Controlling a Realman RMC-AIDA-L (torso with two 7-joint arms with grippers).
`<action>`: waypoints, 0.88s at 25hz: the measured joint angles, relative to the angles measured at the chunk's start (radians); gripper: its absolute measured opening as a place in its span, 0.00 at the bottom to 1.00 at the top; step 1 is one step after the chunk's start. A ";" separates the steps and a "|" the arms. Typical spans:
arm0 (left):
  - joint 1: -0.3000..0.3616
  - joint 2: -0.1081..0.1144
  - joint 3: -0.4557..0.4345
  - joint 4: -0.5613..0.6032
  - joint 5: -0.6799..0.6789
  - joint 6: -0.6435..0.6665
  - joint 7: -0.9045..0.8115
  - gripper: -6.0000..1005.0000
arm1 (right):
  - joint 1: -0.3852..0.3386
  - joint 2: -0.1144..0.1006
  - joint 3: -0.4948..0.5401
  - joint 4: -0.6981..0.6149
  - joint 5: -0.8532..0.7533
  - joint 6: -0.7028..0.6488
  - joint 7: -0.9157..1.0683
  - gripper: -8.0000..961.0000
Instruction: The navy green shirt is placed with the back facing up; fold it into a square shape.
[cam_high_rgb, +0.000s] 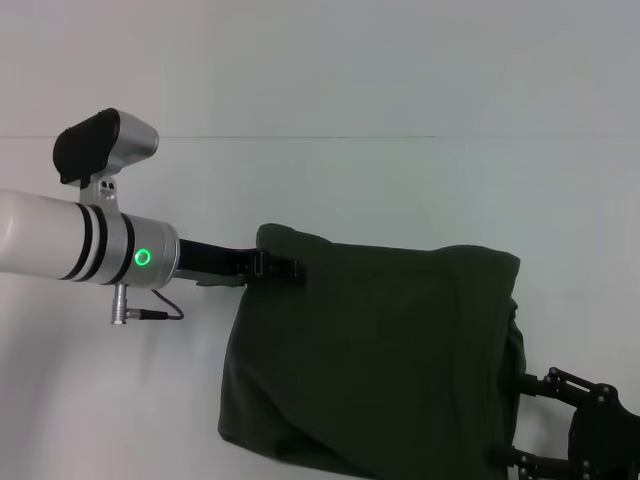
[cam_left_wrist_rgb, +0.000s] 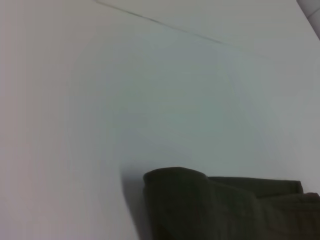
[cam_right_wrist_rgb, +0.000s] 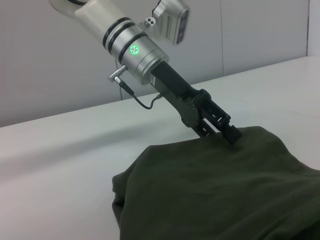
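The navy green shirt (cam_high_rgb: 380, 350) lies on the white table (cam_high_rgb: 330, 190) in front of me, a little to my right side, and it is already gathered into a thick, roughly rectangular bundle with a plain surface on top. No lettering shows. Its near edge hangs rounded and not flat, so I judge the fold is in the middle, not finished.

My left gripper (cam_high_rgb: 285, 268) reaches in from the left and sits at the far left corner of the bundle; in the right wrist view its jaws look almost wide open at the cloth edge there (cam_right_wrist_rgb: 231, 133). The left wrist view shows only this raised corner and bare table behind.

My right gripper (cam_high_rgb: 560, 420) is low at the near right edge, touching or just beside the cloth; its jaws are spread wide open.

The next move, I think, must grip the far left corner and tug it slightly outward to straighten it, keeping both edges aligned.
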 joint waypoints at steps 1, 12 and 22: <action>0.000 -0.001 0.000 0.001 0.000 -0.001 0.002 0.86 | 0.000 0.000 0.000 0.000 0.000 0.000 0.000 0.95; 0.005 -0.007 -0.010 0.007 -0.006 -0.015 0.059 0.46 | 0.000 0.000 0.001 -0.002 0.000 -0.001 0.002 0.95; 0.015 0.002 -0.031 0.010 -0.039 -0.013 0.077 0.08 | 0.008 0.000 0.007 -0.002 0.000 0.000 0.004 0.95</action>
